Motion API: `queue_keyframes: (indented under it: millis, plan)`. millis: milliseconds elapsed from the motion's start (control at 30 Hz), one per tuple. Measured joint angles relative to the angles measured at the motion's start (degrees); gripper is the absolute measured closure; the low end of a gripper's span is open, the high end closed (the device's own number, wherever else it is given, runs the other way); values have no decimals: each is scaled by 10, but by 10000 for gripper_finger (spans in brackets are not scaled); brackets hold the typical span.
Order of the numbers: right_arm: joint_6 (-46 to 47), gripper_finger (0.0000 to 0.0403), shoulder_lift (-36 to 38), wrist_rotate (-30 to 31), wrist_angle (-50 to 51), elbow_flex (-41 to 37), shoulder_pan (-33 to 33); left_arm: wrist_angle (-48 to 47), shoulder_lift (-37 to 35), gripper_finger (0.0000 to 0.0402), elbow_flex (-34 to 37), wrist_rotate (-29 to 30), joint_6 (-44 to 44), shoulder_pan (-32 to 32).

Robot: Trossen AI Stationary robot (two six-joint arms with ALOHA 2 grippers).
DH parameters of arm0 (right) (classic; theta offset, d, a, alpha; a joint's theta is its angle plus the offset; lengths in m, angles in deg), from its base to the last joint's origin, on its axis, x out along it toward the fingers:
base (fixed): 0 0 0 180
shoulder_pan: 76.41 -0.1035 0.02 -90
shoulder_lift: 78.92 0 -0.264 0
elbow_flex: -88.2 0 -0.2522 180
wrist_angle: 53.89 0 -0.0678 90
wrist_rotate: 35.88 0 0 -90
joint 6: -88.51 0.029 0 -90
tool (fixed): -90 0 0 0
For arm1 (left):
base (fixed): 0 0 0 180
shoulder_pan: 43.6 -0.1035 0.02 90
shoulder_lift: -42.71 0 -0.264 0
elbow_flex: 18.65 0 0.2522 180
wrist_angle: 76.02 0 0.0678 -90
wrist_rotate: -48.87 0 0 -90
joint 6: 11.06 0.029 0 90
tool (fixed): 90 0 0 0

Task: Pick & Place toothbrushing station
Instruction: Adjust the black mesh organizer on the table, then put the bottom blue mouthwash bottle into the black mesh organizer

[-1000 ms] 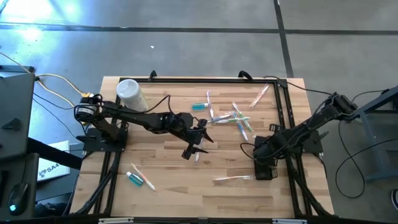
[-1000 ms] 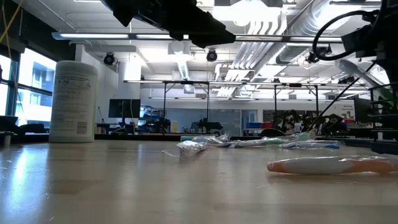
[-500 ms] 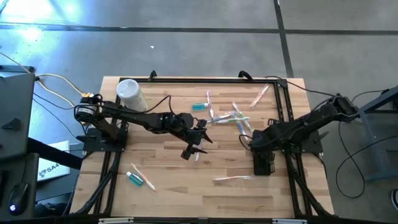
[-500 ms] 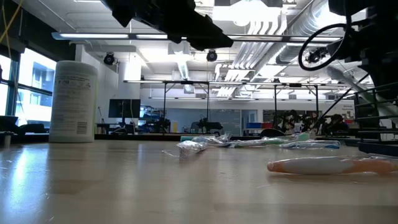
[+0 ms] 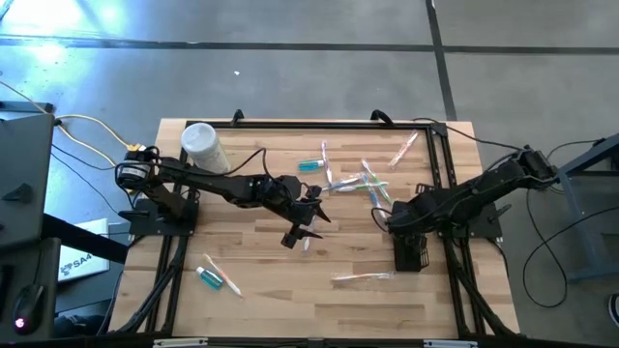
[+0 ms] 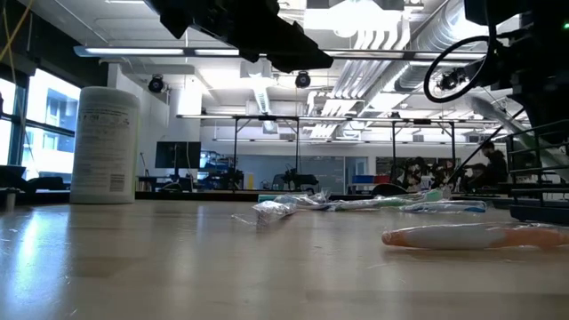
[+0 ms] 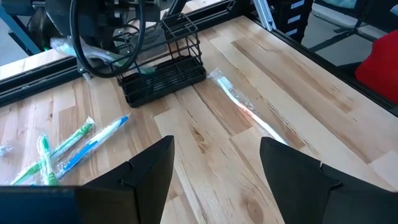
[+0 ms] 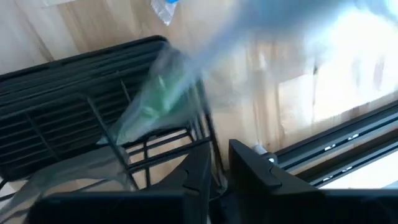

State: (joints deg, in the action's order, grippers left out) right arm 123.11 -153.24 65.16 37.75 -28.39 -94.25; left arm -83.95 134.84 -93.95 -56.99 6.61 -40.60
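Right tool (image 8: 214, 177), fingers nearly closed, holds nothing over the holder (image 5: 410, 253); left tool (image 7: 214, 171) open; most brushes (image 5: 372, 187) remain scattered on the tabletop (image 5: 251, 290).

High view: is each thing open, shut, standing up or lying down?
Left claw: open, empty, above the table.
Right claw: over the wire holder.
Wire holder: standing on the table.
White canister: upright, lid on.
Toothpaste tube: lying flat.
Toothbrushes: wrapped, lying scattered.
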Motion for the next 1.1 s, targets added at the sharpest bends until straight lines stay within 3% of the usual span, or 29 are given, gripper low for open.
queue_keyframes:
  millis: [300,733,1100]
  plan:
    - [9,343,0,-2,0,0,0,0,0,164,0,0,0,0]
    - [31,279,0,-40,17,0,0,3,0,164,0,0,0,0]
    - [31,282,0,-39,29,0,0,3,0,164,0,0,0,0]
